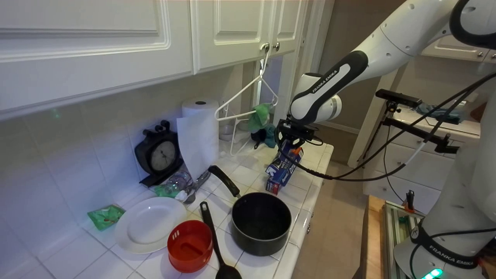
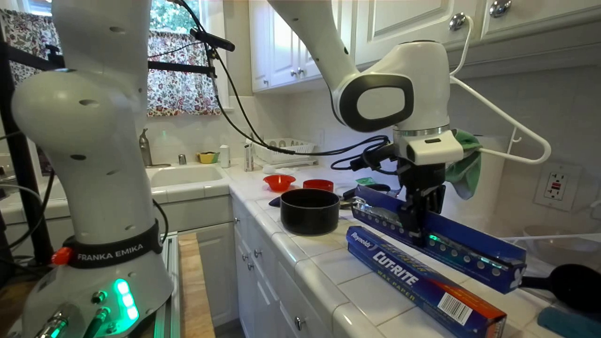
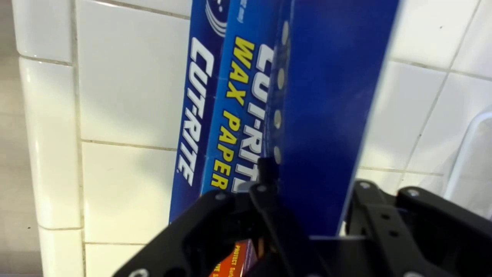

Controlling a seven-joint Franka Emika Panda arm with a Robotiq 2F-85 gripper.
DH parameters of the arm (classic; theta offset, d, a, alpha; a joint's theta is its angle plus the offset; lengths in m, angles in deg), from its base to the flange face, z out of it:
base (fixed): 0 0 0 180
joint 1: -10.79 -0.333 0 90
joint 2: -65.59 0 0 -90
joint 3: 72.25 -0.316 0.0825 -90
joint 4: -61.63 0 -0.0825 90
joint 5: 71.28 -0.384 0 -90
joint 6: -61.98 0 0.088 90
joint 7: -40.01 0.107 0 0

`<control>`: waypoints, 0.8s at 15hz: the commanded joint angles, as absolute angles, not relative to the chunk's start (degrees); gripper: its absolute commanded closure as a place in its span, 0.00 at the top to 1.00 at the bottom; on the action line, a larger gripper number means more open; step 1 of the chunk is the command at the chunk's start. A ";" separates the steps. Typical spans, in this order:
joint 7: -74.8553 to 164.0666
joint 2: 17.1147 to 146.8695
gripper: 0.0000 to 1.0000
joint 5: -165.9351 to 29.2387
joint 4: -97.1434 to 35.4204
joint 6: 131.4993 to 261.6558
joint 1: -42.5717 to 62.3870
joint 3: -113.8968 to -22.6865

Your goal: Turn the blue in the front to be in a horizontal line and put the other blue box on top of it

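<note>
The blue in the front, a carton labelled Cut-Rite wax paper, lies flat on the tiled counter near its front edge. It shows in both exterior views and in the wrist view. The other blue box, long and dark blue with a row of pale dots along one side, fills the middle of the wrist view. My gripper is shut across its middle; its fingers stand on either side. The held box appears raised, behind the carton, roughly parallel to it, and hides part of it in the wrist view.
A black pot stands beyond the carton's end. A white hanger with a green cloth hangs close to the wrist. A black ladle lies by the held box's near end. A paper towel roll stands by the wall.
</note>
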State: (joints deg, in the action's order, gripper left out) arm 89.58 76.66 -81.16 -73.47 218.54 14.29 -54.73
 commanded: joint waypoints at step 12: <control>92.59 72.04 0.24 -78.01 -78.04 216.78 16.65 -55.11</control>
State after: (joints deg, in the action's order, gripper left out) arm 90.38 74.00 -80.14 -76.79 218.25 15.79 -54.72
